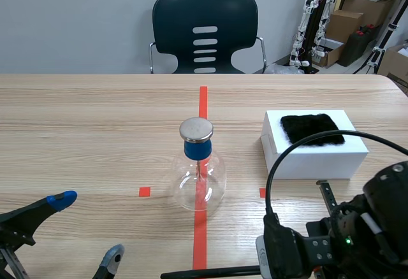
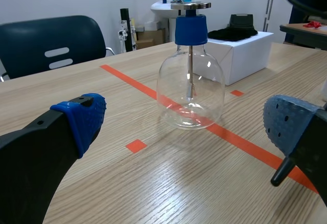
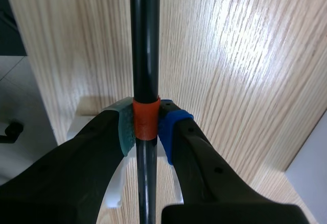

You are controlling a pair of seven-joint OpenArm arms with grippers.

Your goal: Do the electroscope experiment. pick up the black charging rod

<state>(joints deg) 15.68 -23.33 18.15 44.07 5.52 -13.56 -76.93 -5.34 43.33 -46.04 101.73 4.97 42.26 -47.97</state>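
The black charging rod (image 3: pixel 144 40) runs straight ahead between my right gripper's (image 3: pixel 146 124) fingers, which are shut on its orange band. In the scene view the rod (image 1: pixel 210 271) lies level, low near the table's front edge, sticking out leftward from the right arm (image 1: pixel 344 241). A white piece shows under the rod behind the pads. My left gripper (image 1: pixel 88 226) stands open at the front left, nothing in it. In the left wrist view the left gripper (image 2: pixel 186 121) faces the glass electroscope flask (image 2: pixel 190 91), and the rod's black end (image 2: pixel 278 175) shows beside one finger.
The electroscope flask (image 1: pixel 199 177), with a blue stopper and metal disc, stands on the red tape line mid-table. A white box (image 1: pixel 312 158) with a black fur cloth (image 1: pixel 312 129) on top sits to its right. A dark chair (image 1: pixel 204 30) stands behind the table.
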